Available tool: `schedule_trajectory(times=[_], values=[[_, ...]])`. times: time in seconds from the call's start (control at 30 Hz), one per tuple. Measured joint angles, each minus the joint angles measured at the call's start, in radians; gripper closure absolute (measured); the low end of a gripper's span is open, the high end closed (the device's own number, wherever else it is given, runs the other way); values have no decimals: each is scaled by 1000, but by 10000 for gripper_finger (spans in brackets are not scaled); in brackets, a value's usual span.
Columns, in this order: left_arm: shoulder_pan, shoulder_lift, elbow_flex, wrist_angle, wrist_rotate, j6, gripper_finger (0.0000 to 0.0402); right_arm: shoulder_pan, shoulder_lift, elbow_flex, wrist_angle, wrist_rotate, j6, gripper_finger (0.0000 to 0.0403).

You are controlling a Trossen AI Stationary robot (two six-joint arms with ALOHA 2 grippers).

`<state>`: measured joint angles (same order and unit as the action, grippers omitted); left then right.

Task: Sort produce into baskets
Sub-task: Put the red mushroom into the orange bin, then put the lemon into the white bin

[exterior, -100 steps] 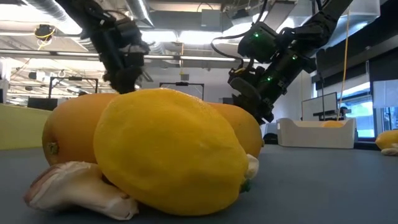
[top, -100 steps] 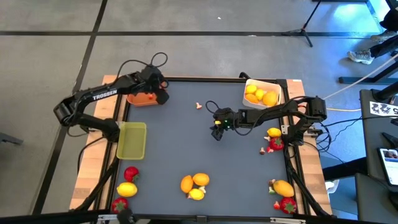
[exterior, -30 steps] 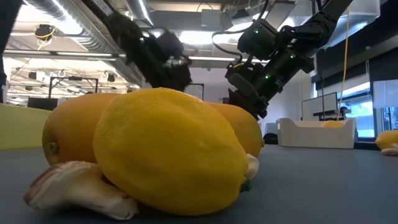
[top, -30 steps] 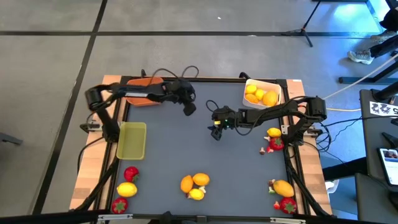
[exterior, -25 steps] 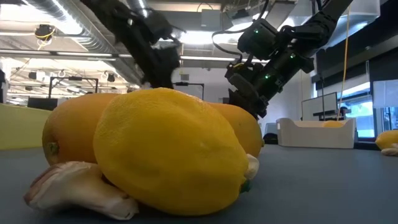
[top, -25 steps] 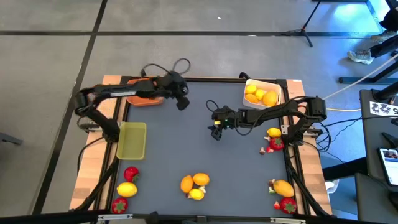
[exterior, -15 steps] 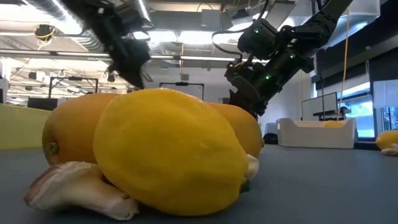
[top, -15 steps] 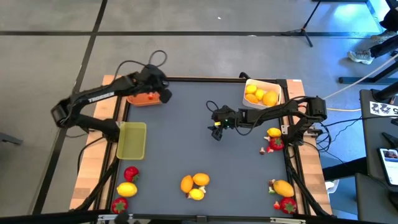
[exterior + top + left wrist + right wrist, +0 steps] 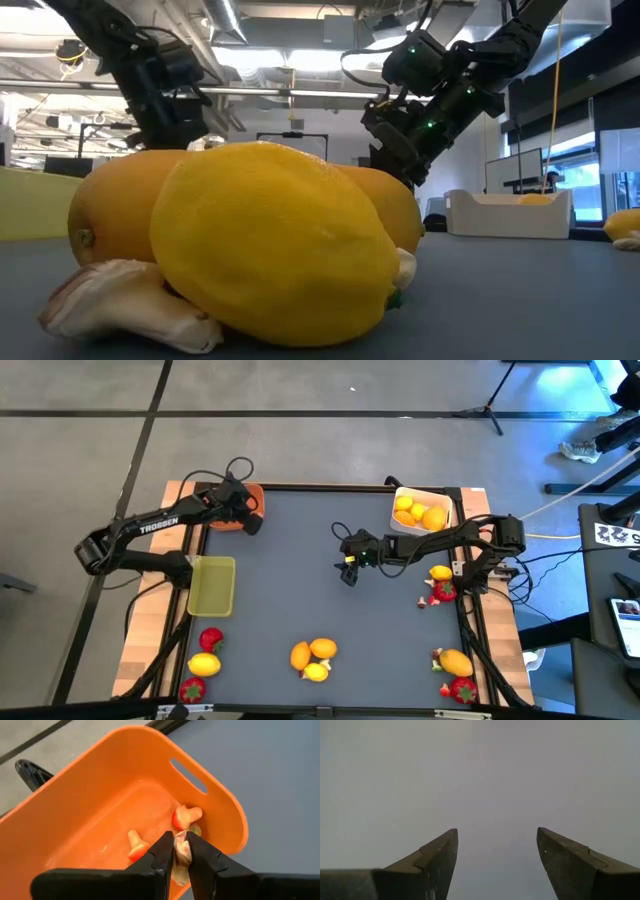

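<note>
The high view looks straight down on the whole dark grey tabletop and both arms. The low view sits at tabletop height, very close behind a glossy yellow lemon, facing the room beyond. The left wrist view looks closely down into the orange plastic bin, which the high view shares. The right wrist view faces bare tabletop.

The dark grey table carries an orange basket, a white basket and a yellow-green basket, plus loose produce: a citrus cluster at the near edge and strawberries beside lemons.
</note>
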<state>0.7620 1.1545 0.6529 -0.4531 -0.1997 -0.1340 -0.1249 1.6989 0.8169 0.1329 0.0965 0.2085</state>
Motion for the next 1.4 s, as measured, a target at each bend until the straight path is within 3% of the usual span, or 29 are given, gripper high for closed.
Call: schedule_trajectory(times=[0.37,0.67,0.83,1.07,1.3,1.4], values=[[0,0,0,31,0,5,353,0,0,0,0,0,2,134],[0,-1,0,18,2,9,259,0,0,0,0,0,2,134],[-22,-9,36,-5,29,9,232,1,0,0,0,-6,-3,134],[-182,-56,62,17,172,3,228,1,-44,0,-6,-69,-31,134],[-385,-48,61,62,180,-35,228,48,-65,0,-18,-330,-59,134],[-461,-35,61,99,179,-66,228,105,-67,0,-17,-389,-63,134]])
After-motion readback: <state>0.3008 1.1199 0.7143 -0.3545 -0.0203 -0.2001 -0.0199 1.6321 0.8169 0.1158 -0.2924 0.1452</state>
